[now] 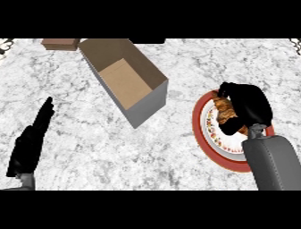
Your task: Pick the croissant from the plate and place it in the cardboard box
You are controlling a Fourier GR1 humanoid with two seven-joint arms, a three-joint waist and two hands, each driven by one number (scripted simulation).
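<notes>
No writing, logos or labels that I can read anywhere here. The plate [205, 134] has a red rim and a speckled patterned band inside it, but that's just decoration, no text.

The croissant [225, 112] is on that plate at the right of the frame, a bit below center. Its long axis runs roughly up and down in the frame, tipped slightly so the top end leans toward the upper left. Most of it is covered, so I'd only say that's probably how it lies; I can't make out the ends properly.

The right hand [248, 105] is right on top of it, fingers curled down around the croissant's upper part, with the grey forearm [274, 163] coming in from the lower right over the plate.

The cardboard box [123, 78] sits at upper center, open on top, long side running diagonally from upper left to lower right, well apart from the plate. A small brown block [60, 44] sits just beside its upper left corner.

The left hand [31, 138] is at the lower left, fingers straight and pointing up the frame, holding nothing, over the marble counter [113, 147].
</notes>
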